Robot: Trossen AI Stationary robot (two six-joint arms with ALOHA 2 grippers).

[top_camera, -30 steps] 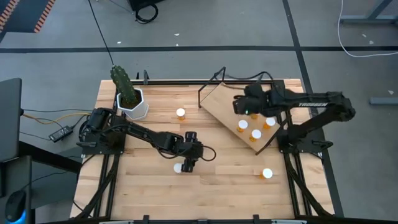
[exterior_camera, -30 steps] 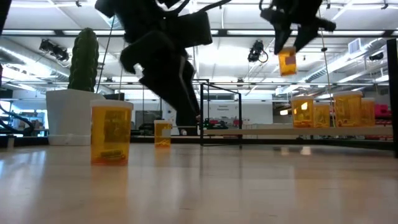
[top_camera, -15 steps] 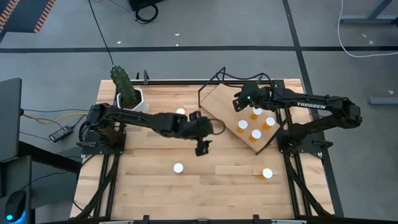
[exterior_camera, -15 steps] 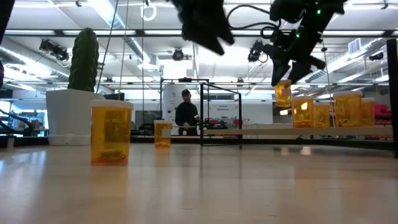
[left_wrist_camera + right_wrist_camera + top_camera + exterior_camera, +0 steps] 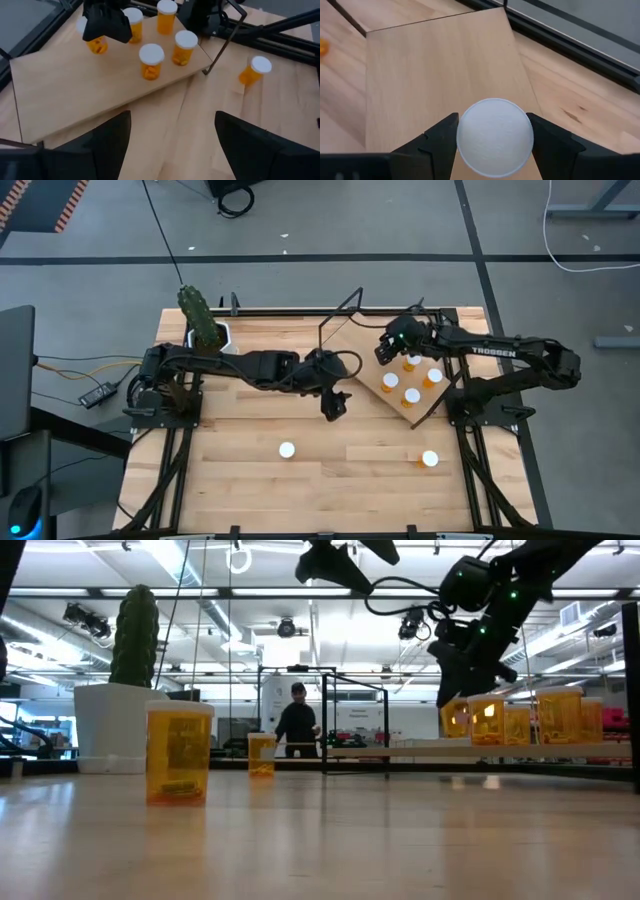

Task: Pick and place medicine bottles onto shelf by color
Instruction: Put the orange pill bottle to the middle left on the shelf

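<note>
A lab hall: ceiling strip lights (image 5: 180,560), grey floor (image 5: 330,220) with cables

Grey concrete floor (image 5: 330,220) marked by dark tape lines (image 5: 300,257). Ceiling strip lights (image 5: 185,565) lit. Dark-clothed person (image 5: 297,724) standing beyond, far off.

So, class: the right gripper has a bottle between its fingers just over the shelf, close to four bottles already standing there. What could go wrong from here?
1. The bottle held by the right gripper might tip or slide once released.
2. That held bottle hangs close beside the standing bottles; lowering or withdrawing could knock one over.
3. The left gripper, open and empty, hovers near the shelf's edge; the two arms could get in each other's way.
</note>
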